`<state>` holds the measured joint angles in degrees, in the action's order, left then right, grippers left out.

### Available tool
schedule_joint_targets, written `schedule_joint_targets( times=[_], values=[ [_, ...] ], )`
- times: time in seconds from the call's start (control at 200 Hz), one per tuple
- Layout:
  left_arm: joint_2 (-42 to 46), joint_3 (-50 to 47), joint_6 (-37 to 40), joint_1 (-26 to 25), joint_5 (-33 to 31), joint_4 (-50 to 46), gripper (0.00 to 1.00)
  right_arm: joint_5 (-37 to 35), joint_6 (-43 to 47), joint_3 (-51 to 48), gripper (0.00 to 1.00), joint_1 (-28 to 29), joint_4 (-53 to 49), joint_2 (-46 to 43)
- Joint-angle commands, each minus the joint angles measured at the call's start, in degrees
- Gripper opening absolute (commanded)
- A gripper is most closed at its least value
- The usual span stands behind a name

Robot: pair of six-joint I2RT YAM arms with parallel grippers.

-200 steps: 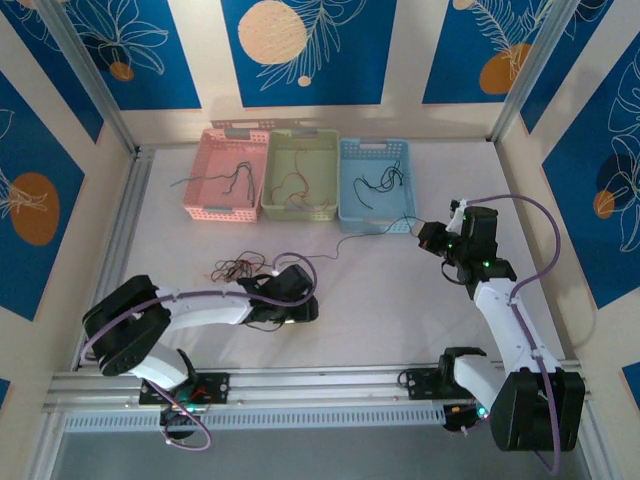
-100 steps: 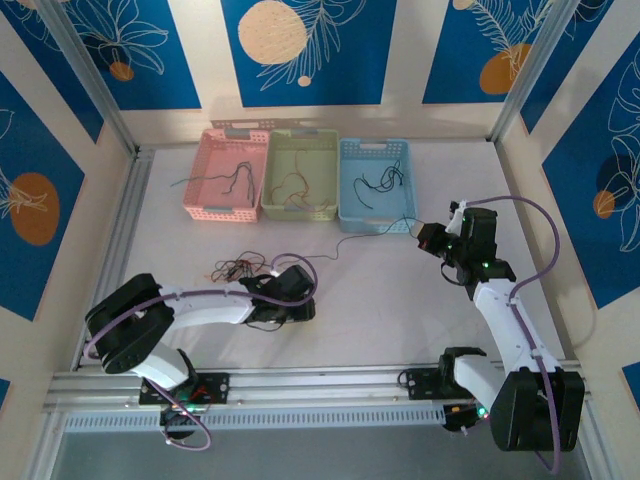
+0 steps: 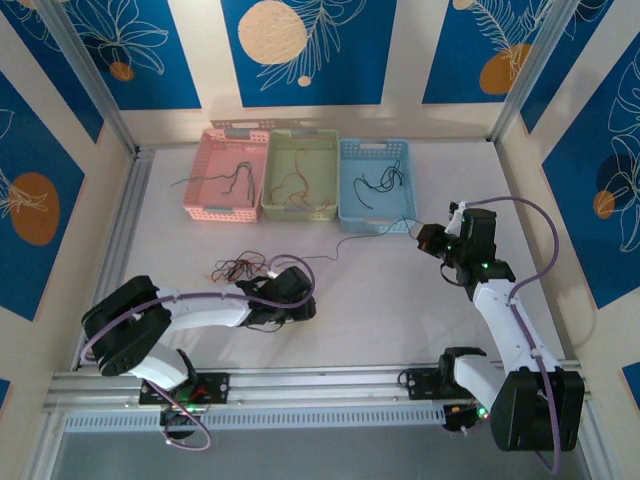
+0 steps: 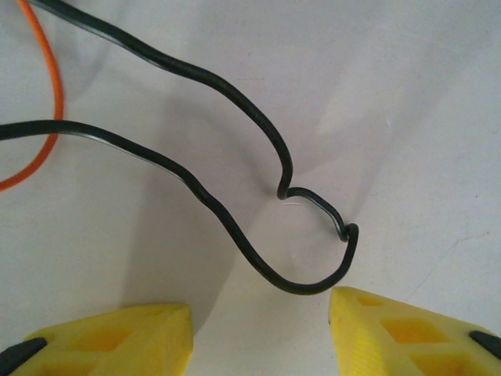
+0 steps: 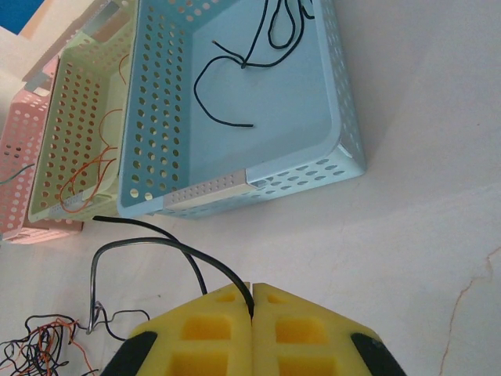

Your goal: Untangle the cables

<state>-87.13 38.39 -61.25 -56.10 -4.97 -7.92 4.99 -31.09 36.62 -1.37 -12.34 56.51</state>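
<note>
A tangle of thin black, orange and brown cables lies on the table left of centre. From it one black cable stretches right to my right gripper, which is shut on its end. My left gripper sits low just right of the tangle. In the left wrist view its yellow fingers stand apart, open, with nothing between them. A bent black cable loop lies just ahead of them, and an orange cable is at the left.
Three baskets stand in a row at the back: pink, green and blue, each holding loose cables. The blue basket is just ahead of my right gripper. Bare table lies between the arms.
My left gripper has shifted slightly left toward the tangle and its fingers have narrowed a little. My right gripper has hardly moved, still shut on the black cable.
</note>
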Motion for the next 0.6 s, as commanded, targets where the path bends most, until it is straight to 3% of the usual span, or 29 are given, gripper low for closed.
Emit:
schedule_joint_targets(
  times=[0.0,0.25,0.335,0.435,0.595],
  values=[
    [-5.67,0.99,-1.15,0.90,1.37,23.29,0.50,1.44,-0.46,-0.41,0.00,0.40,0.76,0.07],
    [-3.89,2.72,-0.88,0.90,-0.83,18.44,0.37,1.53,-0.29,-0.47,0.00,0.45,0.55,-0.24],
    [-3.07,3.35,-0.08,0.94,-1.93,16.44,0.38,1.51,-0.30,-0.41,0.00,0.41,0.55,-0.20],
    [-2.61,3.44,0.00,0.90,-2.41,16.56,0.49,1.61,-0.29,-0.45,0.00,0.48,0.63,-0.18],
    [-2.18,4.37,0.15,0.26,-0.60,18.53,0.51,1.52,-0.20,-0.42,0.00,0.58,0.65,-0.17]
  ],
)
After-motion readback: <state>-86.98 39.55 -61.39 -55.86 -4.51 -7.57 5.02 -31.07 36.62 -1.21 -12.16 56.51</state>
